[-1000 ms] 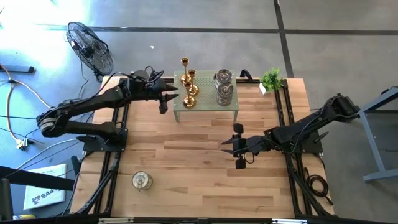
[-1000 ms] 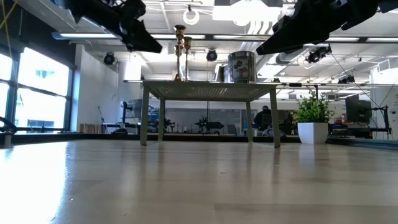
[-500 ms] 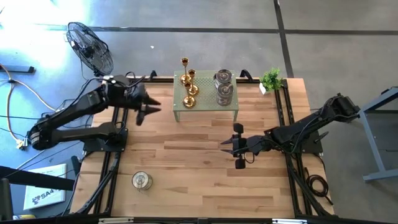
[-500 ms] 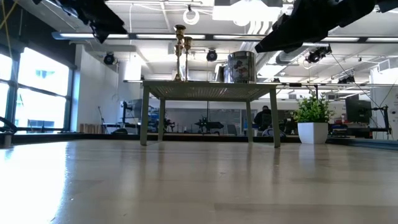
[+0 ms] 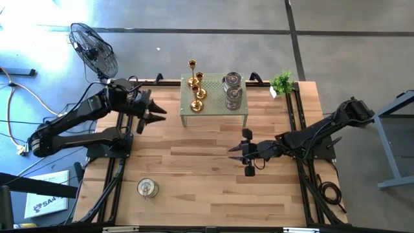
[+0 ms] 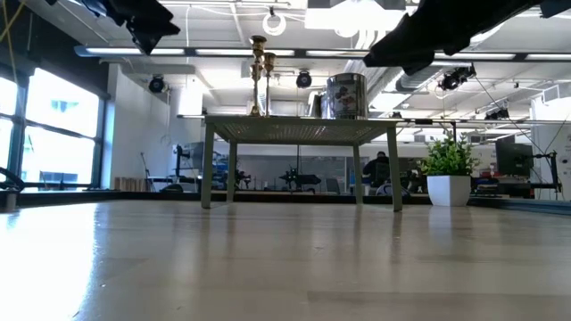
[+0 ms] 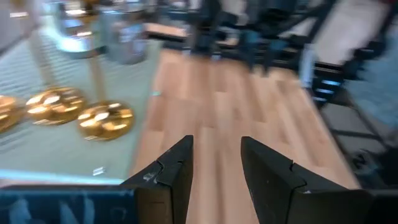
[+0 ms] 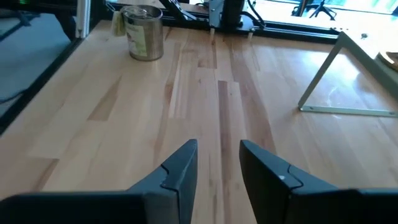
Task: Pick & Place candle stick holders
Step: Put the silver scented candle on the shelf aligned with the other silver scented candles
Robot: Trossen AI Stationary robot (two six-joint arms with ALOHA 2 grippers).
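High view: left gripper (image 5: 153, 115) hanging beside the small grey-green raised stand (image 5: 213, 115), fingers apart, holding nothing. Right gripper (image 5: 237, 153) waiting over the middle of the light wooden desk (image 5: 194, 194), likewise apart and empty. Three shiny gold candle stick holders with round bases (image 5: 197, 90) crowded on the stand's left half, two squat silver-grey jar-like holders (image 5: 233, 90) on its right half, a third silver-grey jar (image 5: 147, 188) alone near the desk's front left corner. Likely trouble: a sideways reach clipping the stand's edge, or brushing one gold stem while closing on its neighbour and toppling the pair. Small green potted plant (image 5: 282, 82) at the far right corner and a black floor fan (image 5: 94, 48) off the desk, neither in the way.

Low view: stand top well above the desk; tall gold stems (image 6: 259, 76) narrow and top-heavy, so probably easy to tip; silver jar (image 6: 346, 95) beside them.

Left wrist view: own fingers (image 7: 174, 171) parted, gold round bases (image 7: 106, 120) close ahead, nearly touching each other, little room for a finger between.

Right wrist view: fingers (image 8: 180, 165) parted over bare wood, lone jar (image 8: 144, 32) far ahead, stand's leg (image 8: 318, 79) off to one side.
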